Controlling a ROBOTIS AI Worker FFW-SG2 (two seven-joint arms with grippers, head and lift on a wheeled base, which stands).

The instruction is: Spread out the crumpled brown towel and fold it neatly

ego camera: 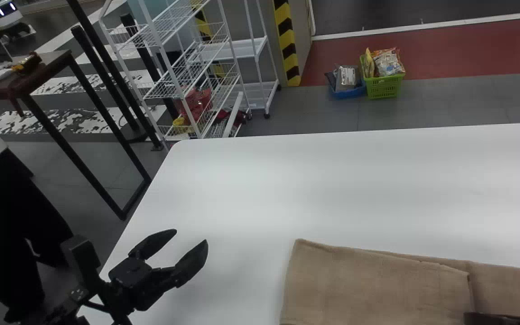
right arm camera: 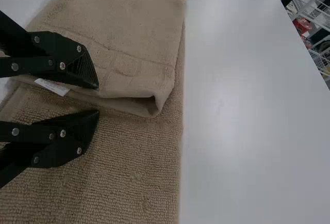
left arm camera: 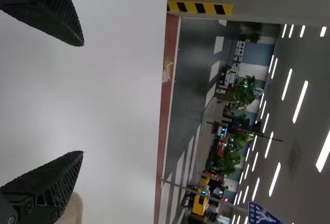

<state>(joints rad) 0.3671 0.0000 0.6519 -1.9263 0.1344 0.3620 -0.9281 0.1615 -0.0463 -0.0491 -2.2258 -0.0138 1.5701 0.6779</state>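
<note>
My left gripper is open above the table's left part, well to the left of the brown towel. In the left wrist view the left gripper has widely parted fingers with nothing between them, and a bit of towel shows beside one finger. My right gripper is at the bottom right, over the towel. In the right wrist view the right gripper stands open with a small gap, at the edge of a folded-over layer of the towel. A white tag lies by its upper finger.
The white table extends beyond the towel. A dark-framed side table and a white wire rack stand behind its left edge. A green basket and a blue one rest on the floor beyond.
</note>
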